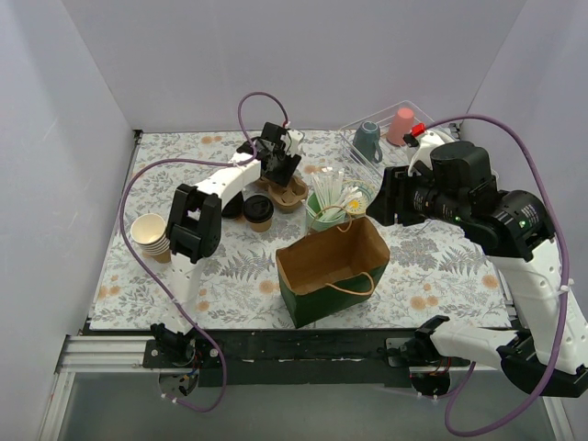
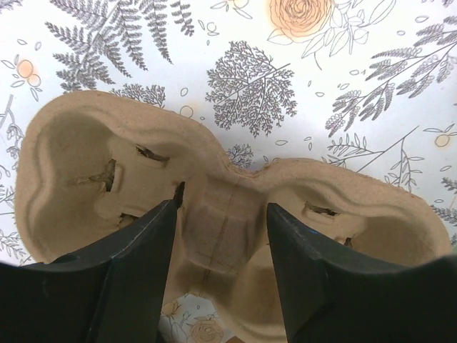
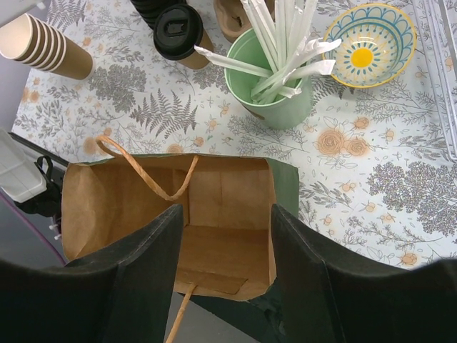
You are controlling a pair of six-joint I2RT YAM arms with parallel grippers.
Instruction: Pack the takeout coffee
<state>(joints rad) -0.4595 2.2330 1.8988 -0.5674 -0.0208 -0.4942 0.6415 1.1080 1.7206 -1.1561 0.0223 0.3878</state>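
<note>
Trouble is likeliest around the moulded brown pulp two-pocket carrier (image 2: 78,179), which lies just beyond the green-sided brown paper bag (image 1: 317,301) with both pockets empty. The left gripper (image 2: 223,206) is down over it, one black finger on each side of the centre ridge and close against it. I cannot tell whether the jaws are pinching the ridge or only bracketing it.

The takeout coffee (image 1: 258,211), a small brown paper cup with a round black plastic lid, stands upright beyond the bag and to its left, just beside the carrier and not in a pocket.

Any slide or lift of the carrier could brush the cup and tip it. The lid might then pop off and the drink would spill over the cloth. A pinch placed off the ridge's middle would probably let the light pulp tilt or slip.

The right gripper (image 3: 227,214) hovers above the bag's mouth with its jaws apart and nothing between them, so the bag stands unheld. One twine handle (image 3: 146,175) droops into the opening and could snag a load coming down or drag the bag over. The mint-green cup of white wrapped straws (image 1: 323,219), just beyond the bag, could also catch a passing arm.
</note>
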